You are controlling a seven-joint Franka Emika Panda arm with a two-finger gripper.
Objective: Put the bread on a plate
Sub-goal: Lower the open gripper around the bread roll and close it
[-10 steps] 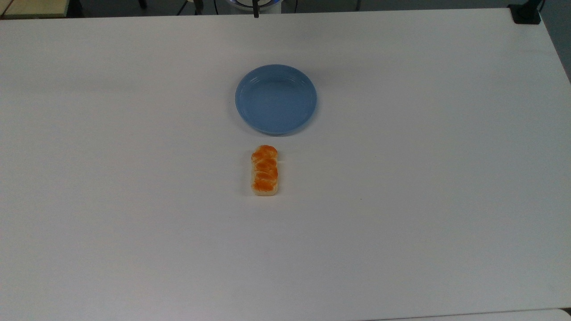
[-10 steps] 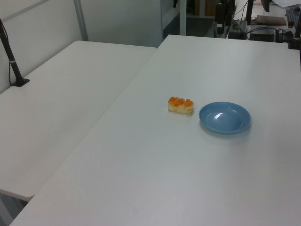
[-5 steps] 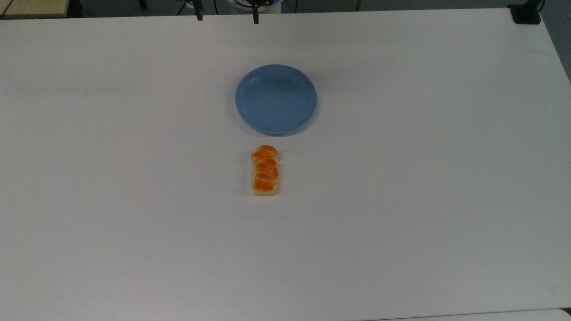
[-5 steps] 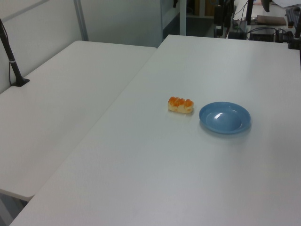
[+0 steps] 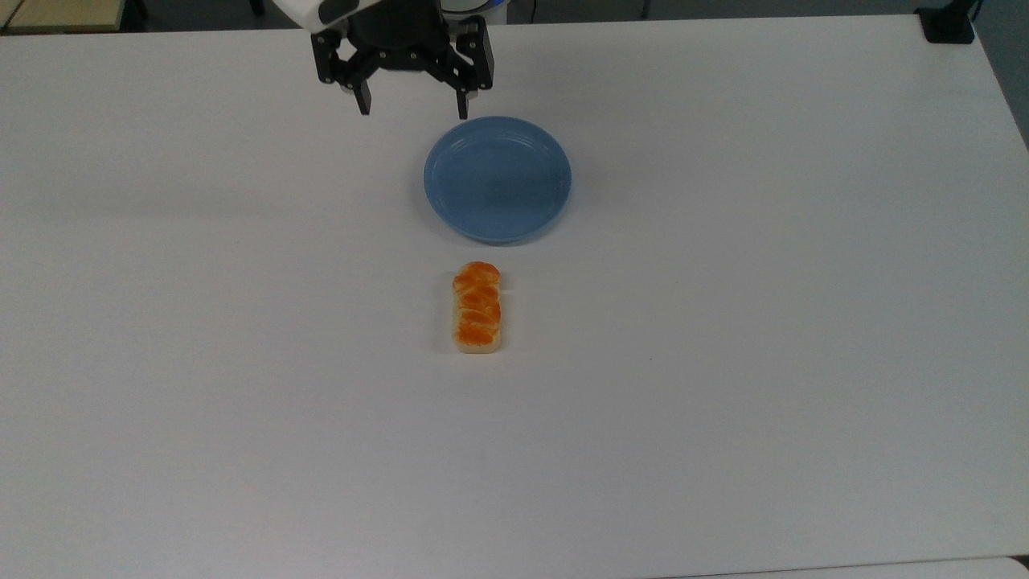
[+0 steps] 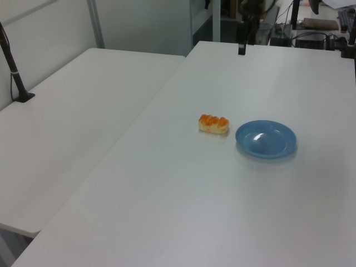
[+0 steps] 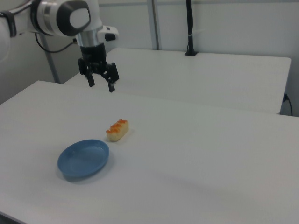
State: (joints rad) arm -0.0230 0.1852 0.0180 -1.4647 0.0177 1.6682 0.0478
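light: bright, even | shadows: faint, soft | glare: slight on plate (image 6: pixel 266 139) | focus: soft

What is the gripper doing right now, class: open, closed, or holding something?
Gripper: open, holding nothing, up in the air, away from the small orange-brown braided loaf lying on the white table.

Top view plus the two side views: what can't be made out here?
- Arm above the gripper: cut off by the top view's upper edge.
- Gripper in the left view: cut off by the upper edge, one dark tip showing.
- Underside of the bread and plate: hidden against the table in every view.
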